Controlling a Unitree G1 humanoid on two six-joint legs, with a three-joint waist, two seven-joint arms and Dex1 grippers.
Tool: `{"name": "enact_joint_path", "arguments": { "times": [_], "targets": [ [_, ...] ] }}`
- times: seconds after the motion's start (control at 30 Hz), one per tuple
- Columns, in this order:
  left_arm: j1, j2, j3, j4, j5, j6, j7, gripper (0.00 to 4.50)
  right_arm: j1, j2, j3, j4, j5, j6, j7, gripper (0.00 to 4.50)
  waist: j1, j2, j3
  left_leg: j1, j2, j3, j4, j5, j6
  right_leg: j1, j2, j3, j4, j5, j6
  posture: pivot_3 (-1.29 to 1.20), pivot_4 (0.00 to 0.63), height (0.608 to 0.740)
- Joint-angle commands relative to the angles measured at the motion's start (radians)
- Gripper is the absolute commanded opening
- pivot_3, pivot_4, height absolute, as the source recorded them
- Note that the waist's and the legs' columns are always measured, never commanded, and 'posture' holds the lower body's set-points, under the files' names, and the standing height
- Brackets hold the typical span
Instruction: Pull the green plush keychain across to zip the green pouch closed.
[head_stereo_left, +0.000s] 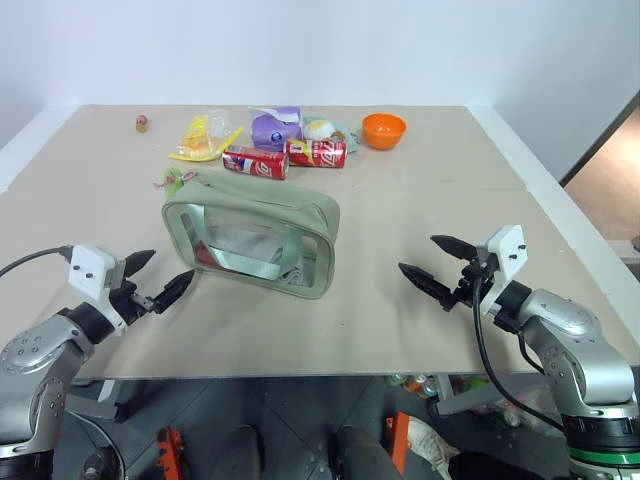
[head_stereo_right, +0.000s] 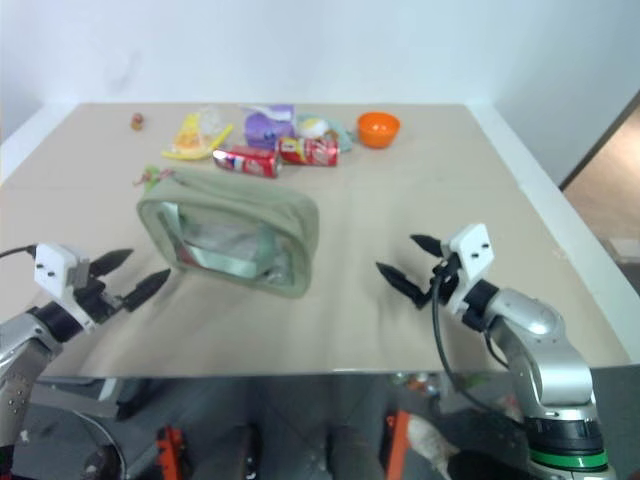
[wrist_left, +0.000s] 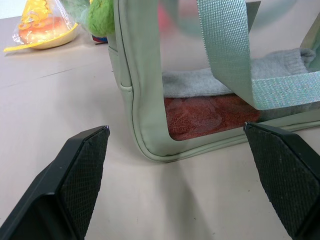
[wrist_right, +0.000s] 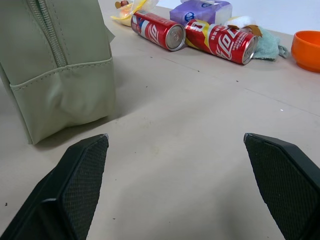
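Observation:
The green pouch (head_stereo_left: 250, 235) stands in the middle of the table, its clear side panel and strap handle (wrist_left: 230, 55) facing me, with grey and red cloth inside. The green plush keychain (head_stereo_left: 176, 180) lies at the pouch's far left top corner on a red-pink cord; the left wrist view shows it too (wrist_left: 102, 17). The top zipper (wrist_right: 47, 30) runs along the pouch's top. My left gripper (head_stereo_left: 166, 271) hovers open just left of the pouch's near left corner, apart from it. My right gripper (head_stereo_left: 421, 257) stands open well to the pouch's right, nothing between its fingers.
Behind the pouch lie two red cans (head_stereo_left: 256, 163) (head_stereo_left: 316, 153), a purple packet (head_stereo_left: 274, 127), a yellow plastic wrapper (head_stereo_left: 203, 140) and an orange bowl (head_stereo_left: 384, 130). A small brown object (head_stereo_left: 142, 123) sits far left. The table's front edge (head_stereo_left: 330, 375) runs just below both grippers.

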Motion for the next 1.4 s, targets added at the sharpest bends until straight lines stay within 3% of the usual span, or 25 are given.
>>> {"name": "enact_joint_path", "arguments": {
  "times": [0.03,0.43,0.57,0.67,0.83,1.23,1.4],
  "targets": [
    [0.003,0.006,0.026,-0.038,-0.038,0.005,-0.014,4.46,-0.02,-0.009,-0.018,-0.001,0.002,-0.03,0.019,4.5,0.0,0.0,0.0,0.0,0.0,0.0,0.0,0.0,0.0,0.0,0.0,0.0,0.0,0.0,0.0,0.0,0.15,0.74],
    [0.037,0.047,0.032,-0.098,-0.165,0.059,-0.138,4.46,-0.019,-0.014,0.0,0.004,-0.008,-0.058,0.052,4.5,0.0,0.0,0.0,0.0,0.001,0.0,0.0,0.0,0.0,0.0,0.001,0.0,0.0,0.0,0.0,0.0,0.15,0.74],
    [0.082,0.107,0.005,-0.196,-0.22,0.09,-0.24,4.46,-0.031,-0.052,0.018,-0.081,0.022,-0.039,0.108,4.5,0.0,0.0,0.0,0.0,0.001,0.001,0.0,0.0,0.0,-0.001,0.0,0.001,0.0,-0.001,-0.001,0.0,0.15,0.74],
    [0.075,0.159,-0.045,-0.256,-0.268,0.139,-0.311,4.46,-0.138,-0.064,0.068,-0.232,0.152,0.108,0.109,4.5,-0.002,0.001,0.001,0.0,0.002,0.001,-0.001,0.0,0.0,-0.002,0.001,0.001,0.0,-0.001,-0.001,0.0,0.15,0.74],
    [0.01,0.18,-0.107,-0.264,-0.296,0.172,-0.348,4.46,-0.252,0.021,0.172,-0.308,0.206,0.236,0.009,4.5,-0.006,-0.002,-0.001,0.001,0.008,0.0,0.0,0.0,0.0,-0.002,0.008,0.001,0.0,-0.001,-0.008,0.0,0.15,0.74],
    [-0.086,0.168,-0.171,-0.231,-0.271,0.168,-0.35,4.46,-0.342,0.172,0.307,-0.174,0.085,0.218,-0.07,4.5,-0.006,-0.002,-0.001,-0.002,0.01,0.0,-0.001,0.0,0.0,-0.005,0.01,0.001,0.0,0.002,-0.006,0.0,0.15,0.74],
    [-0.077,0.16,-0.174,-0.225,-0.257,0.161,-0.34,4.5,-0.341,0.191,0.327,-0.163,0.073,0.218,-0.051,2.95,-0.006,-0.002,-0.001,-0.002,0.01,0.001,-0.001,0.0,0.0,-0.005,0.011,0.001,0.0,0.002,-0.007,0.0,0.15,0.74]
  ]
}}
